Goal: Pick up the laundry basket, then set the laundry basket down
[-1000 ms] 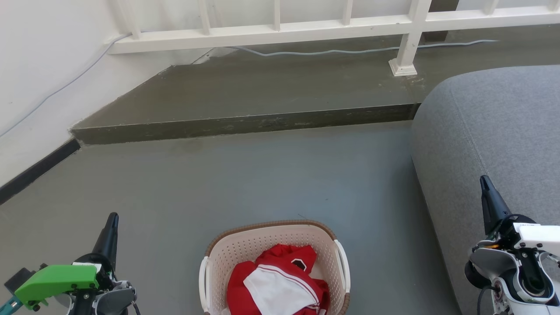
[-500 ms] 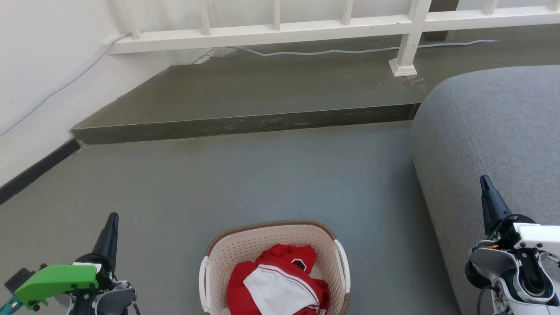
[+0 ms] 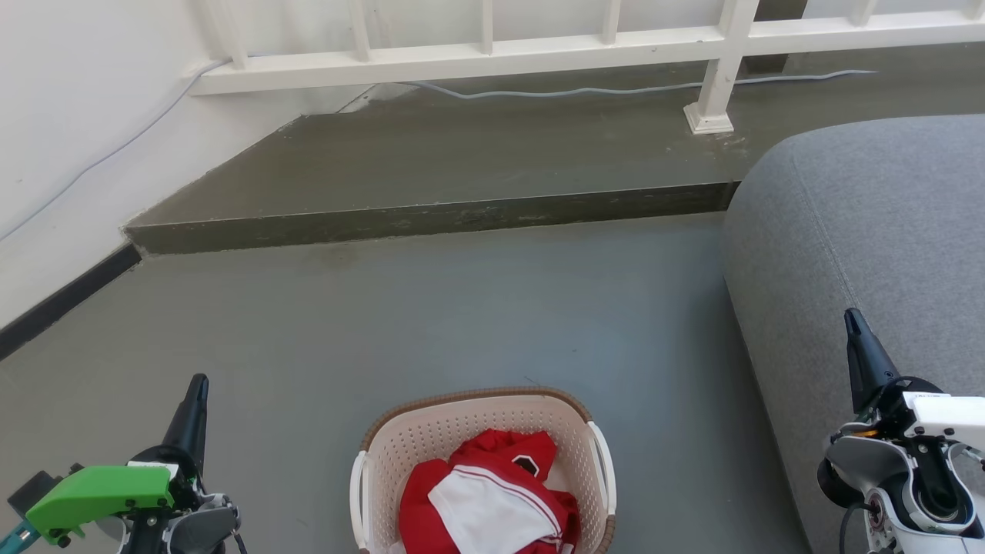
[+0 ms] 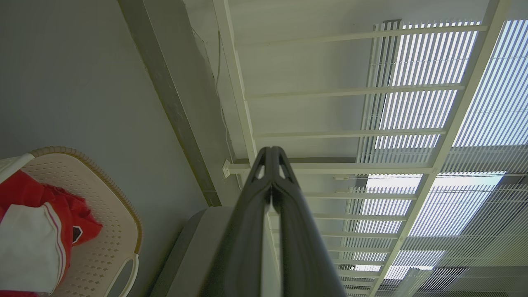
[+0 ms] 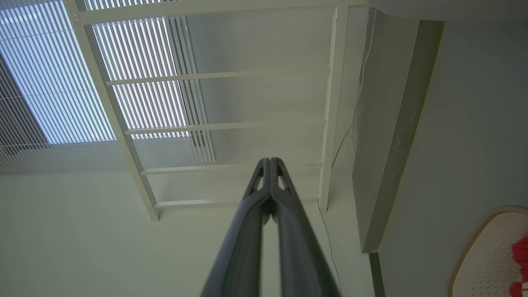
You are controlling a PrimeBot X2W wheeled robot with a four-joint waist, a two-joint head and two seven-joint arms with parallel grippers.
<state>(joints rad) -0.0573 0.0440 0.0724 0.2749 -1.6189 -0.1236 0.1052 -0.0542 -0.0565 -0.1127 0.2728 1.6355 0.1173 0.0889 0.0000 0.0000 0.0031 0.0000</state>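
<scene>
The smooth grey concrete floor (image 3: pixel 477 308) carries a cream perforated plastic laundry basket (image 3: pixel 469 396) with a brown woven-look rim, standing upright near the bottom middle of the head view. To its right, apart from it, a grey fabric sofa (image 3: pixel 869 231) rests on the floor. Farther back rises a darker raised concrete step (image 3: pixel 462 161), bearing a white railing post (image 3: pixel 712 108) and a pale grey cable (image 3: pixel 577 91).
</scene>
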